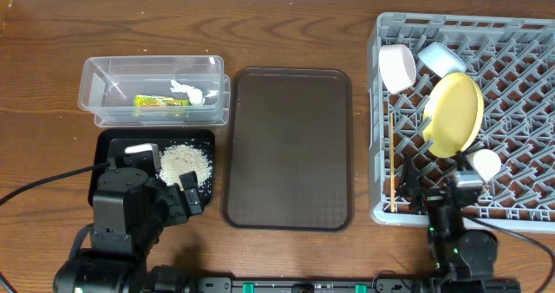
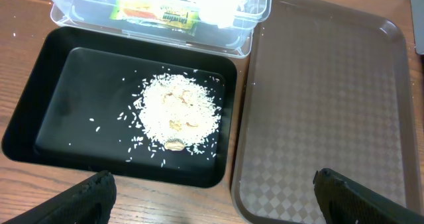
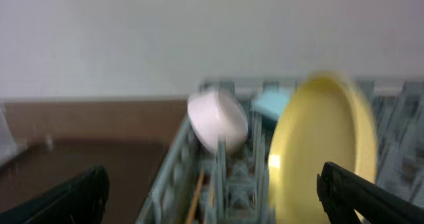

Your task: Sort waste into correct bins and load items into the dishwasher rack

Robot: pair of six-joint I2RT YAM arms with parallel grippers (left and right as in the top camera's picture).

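Your left claw (image 2: 213, 184) gapes empty with the rice scraps (image 2: 175, 111) just ahead; your right claw (image 3: 212, 181), equally wide, faces the yellow plate (image 3: 318, 151).

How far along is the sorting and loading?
Done: wrapper and tissue in the tub, rice in the black tray; plate, pink bowl, blue bowl, cup and chopsticks in the rack. In hand: nothing; left gripper and right gripper open. Remaining: nothing visible.

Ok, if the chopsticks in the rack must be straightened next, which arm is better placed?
Right. The open right gripper sits at the near edge of the rack, close to the chopsticks. The left gripper hovers by the black tray, with the brown tray between it and the rack.
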